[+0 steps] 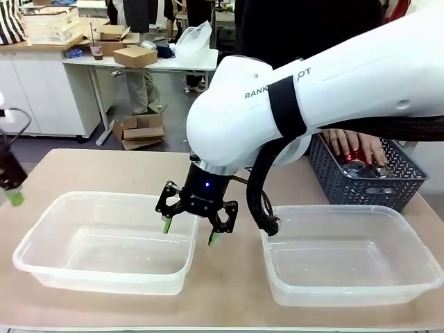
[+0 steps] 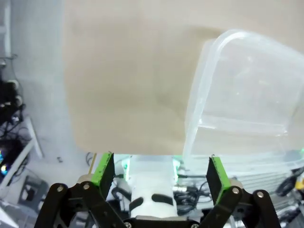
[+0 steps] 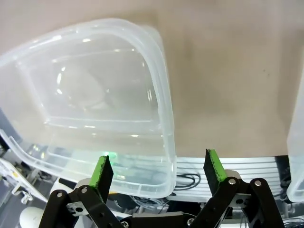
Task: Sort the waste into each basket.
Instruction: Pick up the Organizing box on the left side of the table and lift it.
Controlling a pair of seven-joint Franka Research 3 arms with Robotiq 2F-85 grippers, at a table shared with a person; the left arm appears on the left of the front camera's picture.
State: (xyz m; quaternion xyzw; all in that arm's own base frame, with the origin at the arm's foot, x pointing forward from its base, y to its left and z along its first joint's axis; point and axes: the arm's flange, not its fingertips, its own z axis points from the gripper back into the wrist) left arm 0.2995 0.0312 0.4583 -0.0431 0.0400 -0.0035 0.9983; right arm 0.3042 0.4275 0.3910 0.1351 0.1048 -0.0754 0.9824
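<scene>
Left hand [image 1: 14, 198] is mostly chopped off by the front view's edge. Cans [image 1: 362, 166] in the blue basket [image 1: 361, 189] are half buried under the person's fingers [image 1: 350, 144].

The table [image 1: 229, 277] is being lit brightly and evenly, seemingly from overhead. A soft shadow is being cast near its front edge, beside the left basket [image 1: 104, 274]. In the wrist views, glare is being thrown off the basket's rim, and the surroundings beyond the table's edge are being blurred and bent.

The tan table [image 1: 90, 170] carries the left tub [image 1: 104, 274] and the right tub [image 1: 347, 291] side by side along its near edge. A dark blue lattice basket [image 1: 354, 191] stands behind the right tub, toward the right edge.
</scene>
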